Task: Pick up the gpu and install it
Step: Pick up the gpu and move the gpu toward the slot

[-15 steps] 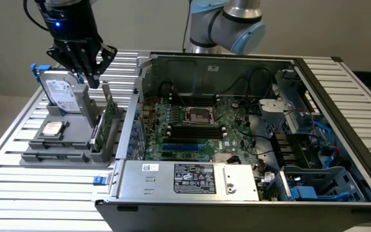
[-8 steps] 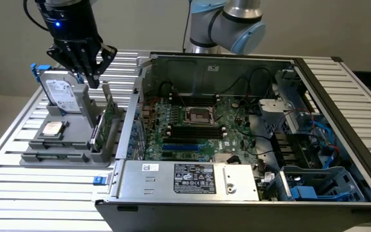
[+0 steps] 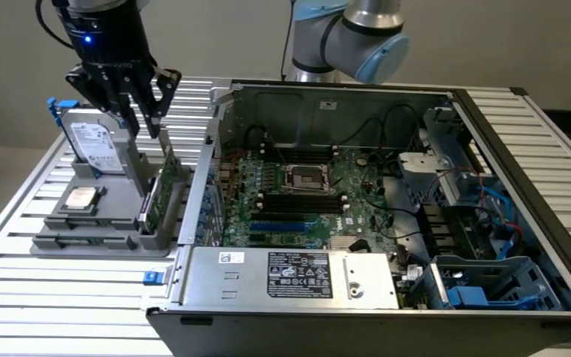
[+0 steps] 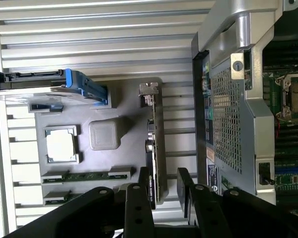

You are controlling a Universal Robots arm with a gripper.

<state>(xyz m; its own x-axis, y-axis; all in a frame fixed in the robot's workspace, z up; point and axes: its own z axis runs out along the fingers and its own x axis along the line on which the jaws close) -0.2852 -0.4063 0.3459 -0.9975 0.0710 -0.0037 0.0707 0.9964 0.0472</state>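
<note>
On holder (image 3: 87, 242) | gpu (image 3: 163, 186) on edge, lengthwise along case wall (image 3: 199, 204) | tool (image 3: 143, 123) above

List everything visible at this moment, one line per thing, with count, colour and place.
gpu: one, green, standing on edge in the holder, next to the case.
hard drive: one, silver with a blue frame, upright in the holder, to the exterior view's left of the gpu.
CPU chip: one, silver, flat in the holder.
holder: one, grey, on the table, exterior view's left.
computer case: one, black and silver, open, centre to right.
motherboard: one, green, inside the case.
table: one, silver, slatted.
gripper: one, black, open, fingers above the gpu's top edge.
robot arm: one, grey and blue, behind the case.
</note>
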